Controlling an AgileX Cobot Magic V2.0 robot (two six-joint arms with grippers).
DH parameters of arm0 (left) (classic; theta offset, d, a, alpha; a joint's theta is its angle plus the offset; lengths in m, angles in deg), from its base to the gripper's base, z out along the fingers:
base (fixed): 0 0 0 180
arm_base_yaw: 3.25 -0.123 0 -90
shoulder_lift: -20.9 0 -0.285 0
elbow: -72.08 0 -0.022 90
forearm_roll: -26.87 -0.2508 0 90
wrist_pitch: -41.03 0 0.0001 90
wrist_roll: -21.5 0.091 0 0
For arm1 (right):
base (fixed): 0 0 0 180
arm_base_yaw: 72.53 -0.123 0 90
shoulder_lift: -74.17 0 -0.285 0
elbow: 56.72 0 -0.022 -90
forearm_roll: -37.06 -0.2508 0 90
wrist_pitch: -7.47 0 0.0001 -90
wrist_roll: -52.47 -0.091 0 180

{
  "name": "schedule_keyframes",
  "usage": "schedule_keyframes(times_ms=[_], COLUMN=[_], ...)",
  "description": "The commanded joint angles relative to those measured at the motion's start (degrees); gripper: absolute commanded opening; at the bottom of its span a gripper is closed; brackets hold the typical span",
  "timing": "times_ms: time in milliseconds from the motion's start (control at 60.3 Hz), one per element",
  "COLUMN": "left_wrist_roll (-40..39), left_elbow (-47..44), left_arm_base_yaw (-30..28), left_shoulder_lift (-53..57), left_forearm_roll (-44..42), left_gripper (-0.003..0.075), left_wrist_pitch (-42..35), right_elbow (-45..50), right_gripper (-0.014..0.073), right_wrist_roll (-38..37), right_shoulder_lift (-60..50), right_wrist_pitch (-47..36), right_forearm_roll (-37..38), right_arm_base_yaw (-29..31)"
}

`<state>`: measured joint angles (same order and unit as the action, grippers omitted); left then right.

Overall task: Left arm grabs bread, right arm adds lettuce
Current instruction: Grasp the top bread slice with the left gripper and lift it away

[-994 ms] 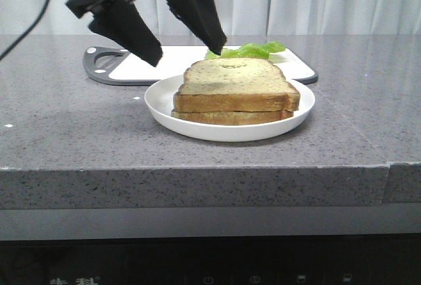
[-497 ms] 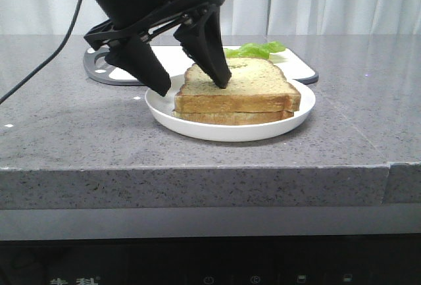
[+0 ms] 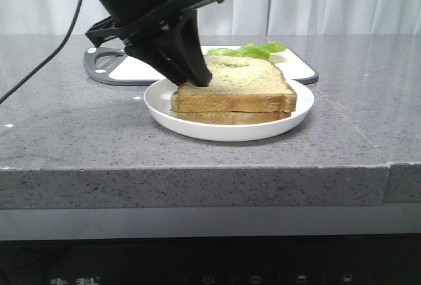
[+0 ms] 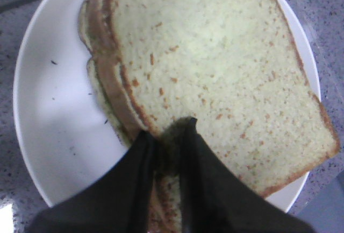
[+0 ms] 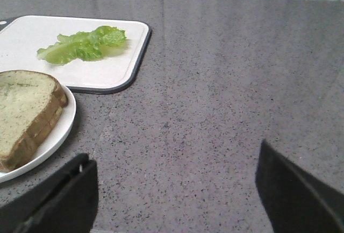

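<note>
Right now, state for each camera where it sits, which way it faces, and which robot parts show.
Front view: level with the counter, facing forward; left gripper clamps the thick golden-brown top bread slice on the round white plate.
Left wrist view: on the left arm, looking down; black fingers pinch that slice's edge.
Right wrist view: low over the grey counter; open right gripper faces bare counter, with the ruffled green lettuce leaf on the white cutting board at upper left.
All views share bread and plate.
</note>
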<state>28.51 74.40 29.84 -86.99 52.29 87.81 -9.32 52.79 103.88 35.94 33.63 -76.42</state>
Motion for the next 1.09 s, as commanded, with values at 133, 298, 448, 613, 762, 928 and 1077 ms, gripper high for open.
schedule_keyframes(times_ms=[133, 298, 448, 613, 762, 928, 1077], left_wrist_roll=[-0.1, -0.1, -0.1, -0.1, -0.1, -0.1, -0.1], left_elbow=[1.6, 1.6, 1.6, 1.6, 1.6, 1.6, 1.6], left_arm_base_yaw=[0.0, 0.0, 0.0, 0.0, 0.0, 0.0, 0.0], left_shoulder_lift=[2.5, 4.2, 7.1, 9.6, 11.6, 14.2, 17.1], left_forearm_roll=[0.1, 1.6, 2.1, 2.1, 2.5, 3.7, 2.7], left_gripper=[-0.0021, -0.0021, -0.0021, -0.0021, -0.0021, -0.0021, -0.0021], left_wrist_pitch=[-1.8, -1.8, -2.5, -3.0, -5.3, -7.7, -7.8], right_elbow=[-2.2, -2.2, -2.2, -2.2, -2.2, -2.2, -2.2], right_gripper=[0.0609, 0.0609, 0.0609, 0.0609, 0.0609, 0.0609, 0.0609], right_wrist_roll=[0.3, 0.3, 0.3, 0.3, 0.3, 0.3, 0.3], right_shoulder_lift=[0.7, 0.7, 0.7, 0.7, 0.7, 0.7, 0.7], right_wrist_pitch=[-4.4, -4.4, -4.4, -4.4, -4.4, -4.4, -4.4], right_forearm_roll=[0.4, 0.4, 0.4, 0.4, 0.4, 0.4, 0.4], right_arm_base_yaw=[0.3, 0.3, 0.3, 0.3, 0.3, 0.3, 0.3])
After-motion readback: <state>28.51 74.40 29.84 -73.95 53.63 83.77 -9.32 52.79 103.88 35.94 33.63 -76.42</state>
